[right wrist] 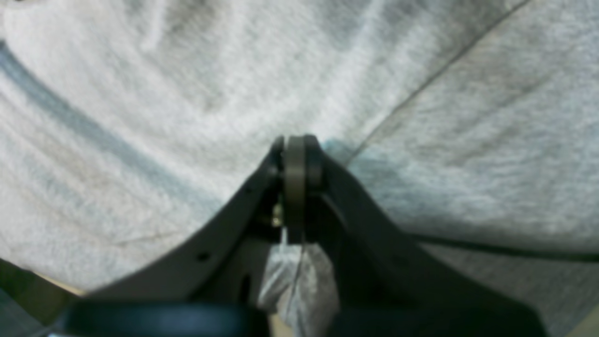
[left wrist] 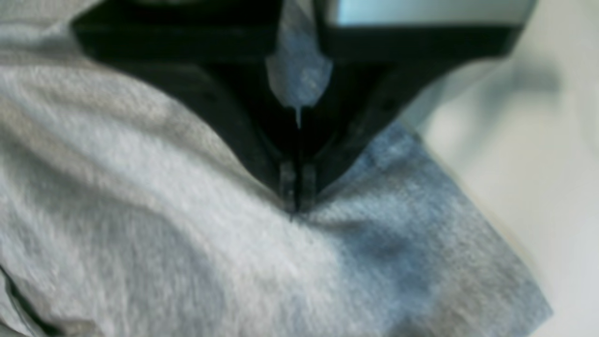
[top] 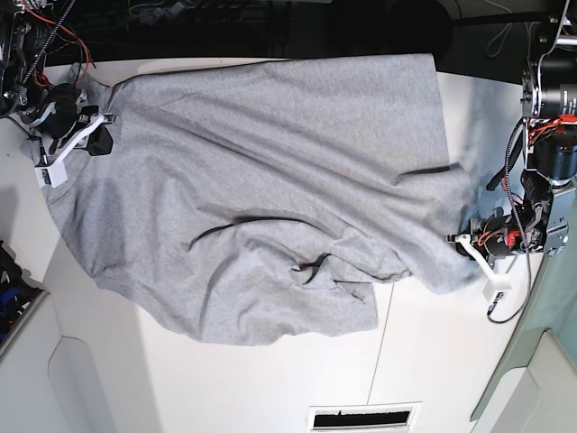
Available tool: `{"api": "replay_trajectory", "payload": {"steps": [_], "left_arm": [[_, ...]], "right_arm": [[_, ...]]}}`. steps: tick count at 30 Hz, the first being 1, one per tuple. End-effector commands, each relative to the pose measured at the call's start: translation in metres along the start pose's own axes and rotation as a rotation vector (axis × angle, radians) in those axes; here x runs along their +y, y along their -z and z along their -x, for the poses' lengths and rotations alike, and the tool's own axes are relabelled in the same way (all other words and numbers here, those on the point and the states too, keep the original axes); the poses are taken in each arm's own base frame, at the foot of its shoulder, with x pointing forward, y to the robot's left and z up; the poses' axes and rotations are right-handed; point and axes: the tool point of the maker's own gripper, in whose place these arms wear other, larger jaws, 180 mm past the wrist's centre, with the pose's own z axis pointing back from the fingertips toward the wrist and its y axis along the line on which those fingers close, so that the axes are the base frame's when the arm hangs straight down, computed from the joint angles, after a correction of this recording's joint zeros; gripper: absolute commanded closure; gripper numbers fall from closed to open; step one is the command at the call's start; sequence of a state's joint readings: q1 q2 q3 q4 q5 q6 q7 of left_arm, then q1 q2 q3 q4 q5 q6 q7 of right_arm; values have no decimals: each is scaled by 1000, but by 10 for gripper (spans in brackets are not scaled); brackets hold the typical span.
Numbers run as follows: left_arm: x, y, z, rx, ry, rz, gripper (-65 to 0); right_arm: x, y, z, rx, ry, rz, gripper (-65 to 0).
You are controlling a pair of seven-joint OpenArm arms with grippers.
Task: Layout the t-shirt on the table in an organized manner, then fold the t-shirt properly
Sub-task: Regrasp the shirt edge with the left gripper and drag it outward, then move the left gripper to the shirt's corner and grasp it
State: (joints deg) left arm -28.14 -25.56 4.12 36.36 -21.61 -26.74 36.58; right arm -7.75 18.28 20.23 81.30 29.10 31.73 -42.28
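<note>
The heather-grey t-shirt [top: 270,180] lies spread and wrinkled over the white table [top: 442,361], with folds bunched near its front middle. No lettering shows. My left gripper [top: 462,244] is at the shirt's right edge. In the left wrist view it [left wrist: 295,206] is shut on the grey cloth [left wrist: 187,243], with a tuft pinched between the jaws. My right gripper [top: 99,126] is at the shirt's far left corner. In the right wrist view it [right wrist: 297,145] is shut on the cloth [right wrist: 164,117].
A thin dark seam [top: 383,334] runs across the table in front of the shirt. A vent slot [top: 363,418] sits at the front edge. Cables and dark equipment [top: 36,36] crowd the back left. The left arm's base [top: 550,108] stands at the right.
</note>
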Motion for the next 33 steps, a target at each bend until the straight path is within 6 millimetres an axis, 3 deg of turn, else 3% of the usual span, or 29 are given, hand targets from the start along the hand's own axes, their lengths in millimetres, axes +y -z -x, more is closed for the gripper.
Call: {"api": "replay_trajectory", "payload": {"steps": [1,6,10,13,15,21,26,30,33], "left_arm": [[3,-3,-9,7,16,-23,0],[0,-13,-55,-69,25,-24,0],[-1,-28,-78,-88,10,31,0],[-18,-49,-94,-124,18,182,-51],[-21,-65,-94,-127,21,246,-53],[5,-114,-64,-112,118,255,-63],[-18,-145,-24,-49,239,351,-64],[-56,-160,25,59,342,461,-138],[-80,-162,54,101,397,510,-175]], "right_arm": [[-4,-5,-16,-45,-10,5,0],[-4,-5,-16,-45,-10,5,0],[-7,-7,-17,-51,-5,12,0],[-21,-16,-24,-84,22,47,0],[-37,-28,-31,-128,69,76,0],[-85,-69,-46,-209,165,154,0],[-111,-93,-59,-199,103,221,0],[-127,-105,-53,-164,85,266,-203],[-131,-106,-48,-148,89,272,-247]]}}
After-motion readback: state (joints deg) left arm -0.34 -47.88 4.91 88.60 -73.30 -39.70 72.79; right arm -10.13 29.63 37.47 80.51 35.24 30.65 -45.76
